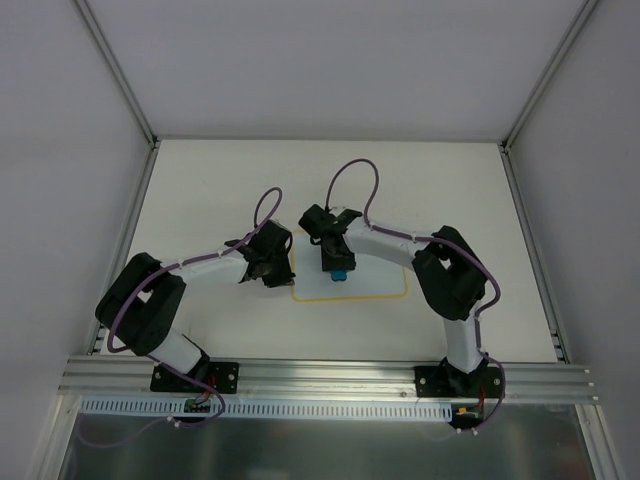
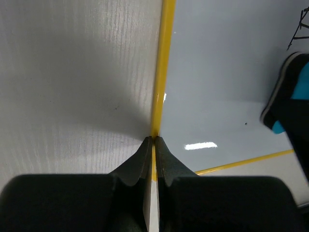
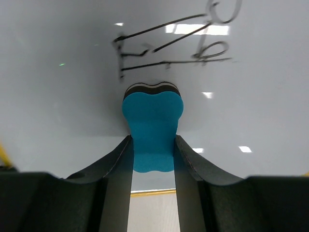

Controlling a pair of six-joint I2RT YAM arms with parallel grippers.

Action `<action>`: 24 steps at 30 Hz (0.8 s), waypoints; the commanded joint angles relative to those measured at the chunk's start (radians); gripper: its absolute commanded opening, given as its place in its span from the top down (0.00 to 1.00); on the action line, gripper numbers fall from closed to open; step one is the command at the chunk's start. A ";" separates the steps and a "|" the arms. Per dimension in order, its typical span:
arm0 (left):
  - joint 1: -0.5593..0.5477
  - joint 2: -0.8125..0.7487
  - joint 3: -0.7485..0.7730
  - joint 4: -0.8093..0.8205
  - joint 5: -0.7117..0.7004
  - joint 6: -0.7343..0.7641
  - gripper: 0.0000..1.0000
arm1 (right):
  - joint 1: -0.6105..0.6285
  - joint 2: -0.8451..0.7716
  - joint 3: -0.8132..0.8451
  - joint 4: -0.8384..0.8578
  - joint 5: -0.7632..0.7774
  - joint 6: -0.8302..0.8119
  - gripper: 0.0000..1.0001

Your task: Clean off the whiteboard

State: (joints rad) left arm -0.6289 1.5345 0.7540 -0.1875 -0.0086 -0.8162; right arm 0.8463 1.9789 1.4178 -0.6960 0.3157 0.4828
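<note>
Your right gripper [image 3: 152,137] fills the bottom of its wrist view, its two black fingers [image 3: 118,164] clamped narrowly on a small blue eraser [image 3: 152,116]. You see the block pinched at its waist, its rounded end sticking out past the fingertips. A dark and pale layered strip caps that far end, which sits low over the whiteboard [image 3: 58,96]. Whether it actually touches the surface you cannot tell from here. Just beyond the eraser's tip lies a black line sketch [image 3: 174,46], a few long strokes with loops at their far end. Bright light reflections dot the glossy surface around it.

Your left gripper [image 2: 152,141] is closed, fingertips meeting with only a sliver of a gap. They come together right on the board's yellow border [image 2: 163,63], which runs straight away from the tips. To the left of those fingers you have bare table [image 2: 72,72]; to their right, the white board face. The eraser and the other gripper show at that view's far right edge.

From above, the board lies flat on the table under your right gripper. Your left one sits at its left edge and your right one over its upper left part.
</note>
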 commanded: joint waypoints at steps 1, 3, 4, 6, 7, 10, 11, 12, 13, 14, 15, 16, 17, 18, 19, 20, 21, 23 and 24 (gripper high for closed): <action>-0.011 0.022 -0.047 -0.132 -0.022 0.015 1.00 | 0.078 0.080 0.035 -0.028 -0.115 0.057 1.00; -0.011 0.023 -0.047 -0.130 -0.021 0.012 1.00 | 0.092 0.084 0.052 -0.028 -0.135 0.071 1.00; -0.011 0.023 -0.047 -0.129 -0.021 0.009 1.00 | 0.102 0.089 0.056 -0.027 -0.136 0.076 1.00; -0.011 0.016 -0.051 -0.125 -0.021 0.008 1.00 | 0.105 0.090 0.066 -0.028 -0.133 0.079 1.00; -0.012 0.016 -0.051 -0.125 -0.022 0.008 1.00 | 0.105 0.089 0.064 -0.028 -0.132 0.080 1.00; -0.011 0.015 -0.054 -0.124 -0.024 0.009 1.00 | 0.102 0.083 0.044 -0.028 -0.112 0.080 1.00; -0.011 0.012 -0.056 -0.125 -0.022 0.009 1.00 | 0.090 0.080 0.035 -0.028 -0.104 0.080 1.00; -0.011 0.012 -0.056 -0.124 -0.021 0.009 1.00 | 0.079 0.077 0.015 -0.028 -0.101 0.080 1.00; -0.011 0.012 -0.058 -0.122 -0.019 0.009 1.00 | 0.065 0.071 0.000 -0.028 -0.099 0.080 1.00; -0.011 0.009 -0.059 -0.122 -0.019 0.009 1.00 | 0.030 0.066 -0.014 -0.028 -0.090 0.080 1.00; -0.011 0.007 -0.064 -0.122 -0.019 0.009 1.00 | 0.005 0.046 -0.043 -0.027 -0.080 0.077 1.00; -0.011 0.004 -0.067 -0.122 -0.019 0.011 1.00 | -0.016 0.035 -0.057 -0.027 -0.070 0.073 1.00; -0.011 -0.002 -0.068 -0.122 -0.021 0.011 1.00 | -0.068 0.028 -0.066 -0.025 -0.050 0.059 1.00; -0.011 -0.004 -0.074 -0.121 -0.022 0.011 1.00 | -0.097 0.011 -0.075 -0.025 -0.043 0.050 1.00; -0.011 -0.005 -0.076 -0.121 -0.022 0.014 1.00 | -0.148 0.005 -0.079 -0.025 -0.040 0.040 1.00; -0.011 -0.010 -0.077 -0.119 -0.021 0.015 1.00 | -0.171 -0.002 -0.077 -0.026 -0.026 0.018 1.00; -0.011 -0.010 -0.078 -0.119 -0.021 0.017 1.00 | -0.193 -0.006 -0.074 -0.027 -0.017 0.008 1.00; -0.011 -0.008 -0.079 -0.121 -0.016 0.023 1.00 | -0.249 -0.006 -0.045 -0.028 -0.006 -0.013 1.00; -0.011 -0.008 -0.078 -0.121 -0.016 0.025 1.00 | -0.265 -0.003 -0.033 -0.034 -0.003 -0.030 1.00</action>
State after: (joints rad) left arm -0.6289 1.5108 0.7235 -0.1673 -0.0082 -0.8223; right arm 0.6434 1.9572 1.3930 -0.6617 0.2123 0.5064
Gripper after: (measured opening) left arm 0.018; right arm 0.379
